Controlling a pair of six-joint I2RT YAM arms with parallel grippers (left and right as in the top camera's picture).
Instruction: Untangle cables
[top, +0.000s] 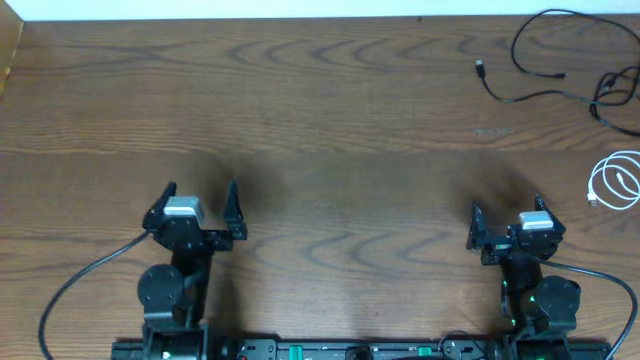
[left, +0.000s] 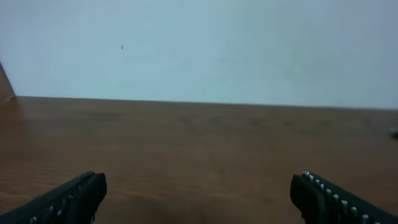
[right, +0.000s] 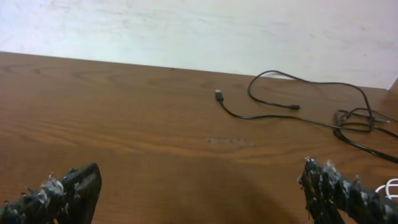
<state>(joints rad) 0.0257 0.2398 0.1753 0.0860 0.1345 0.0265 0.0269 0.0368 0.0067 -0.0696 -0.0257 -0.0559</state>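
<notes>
The black cable (top: 545, 88) lies spread out at the table's far right, one plug pointing left; it also shows in the right wrist view (right: 292, 115). The white cable (top: 617, 181) lies coiled on its own at the right edge, apart from the black one; only a sliver of it shows in the right wrist view (right: 392, 186). My right gripper (top: 505, 211) (right: 199, 190) is open and empty, near the front, left of the white coil. My left gripper (top: 201, 195) (left: 199, 193) is open and empty over bare wood at the front left.
The wooden table (top: 300, 110) runs to a white wall at the back. Thick black arm cables (top: 80, 285) trail at the front beside both arm bases.
</notes>
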